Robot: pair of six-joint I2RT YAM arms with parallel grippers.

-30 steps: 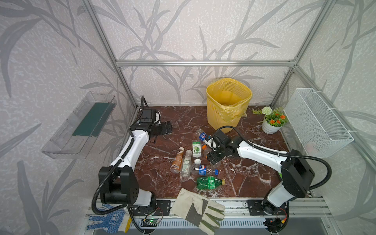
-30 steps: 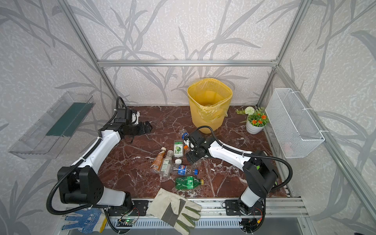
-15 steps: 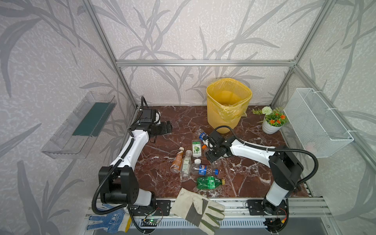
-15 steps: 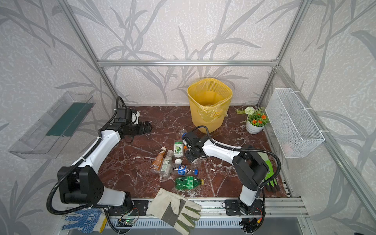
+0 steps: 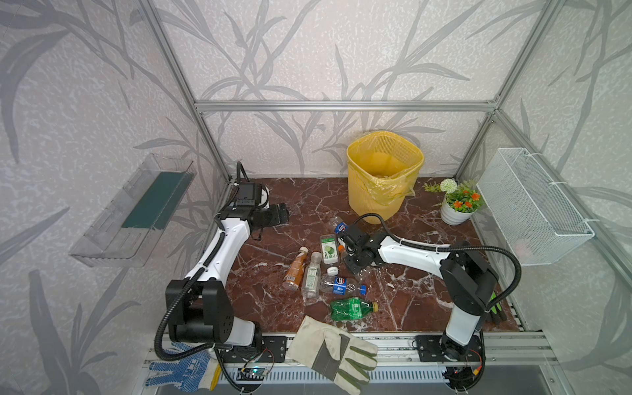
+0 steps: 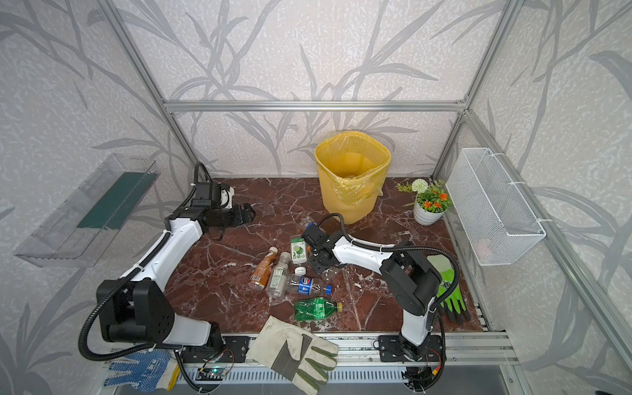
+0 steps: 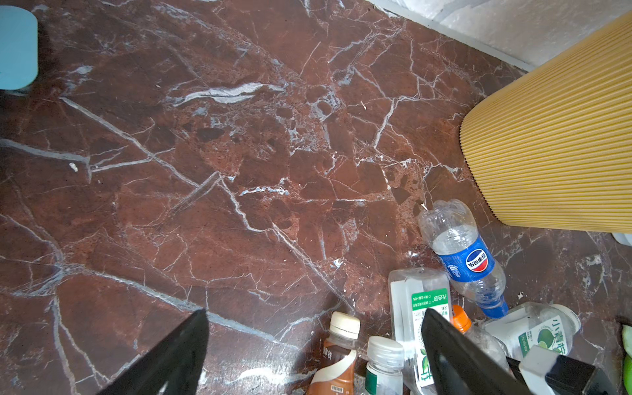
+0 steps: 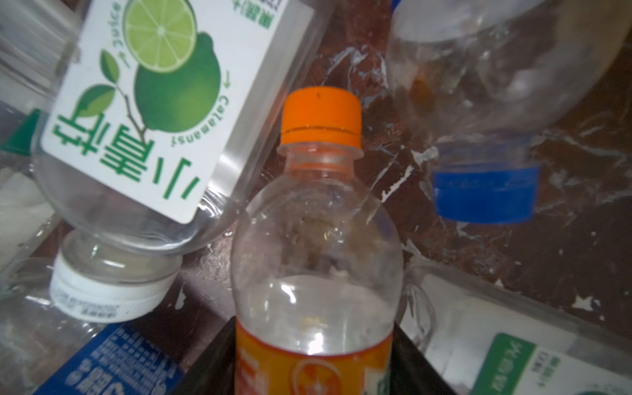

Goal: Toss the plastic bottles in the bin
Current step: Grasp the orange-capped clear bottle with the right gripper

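Orange-capped bottle [image 8: 316, 260] not yet gripped by right pincer [image 8: 314, 342], jaws closing at the label on both sides, low on the bench [image 5: 307, 205]. Best lifted straight up, with a gentle squeeze on thin plastic. Crowding just beside: lime-label bottle [image 8: 147, 113]; just ahead, blue-capped bottle [image 8: 485, 184], apt to roll. Well apart beyond, yellow bin [image 5: 366, 208]. Left pincer [image 7: 313, 314] wide open, empty.

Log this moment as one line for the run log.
left end effector: open, empty | right end effector: closing on orange-capped bottle | bin: upright
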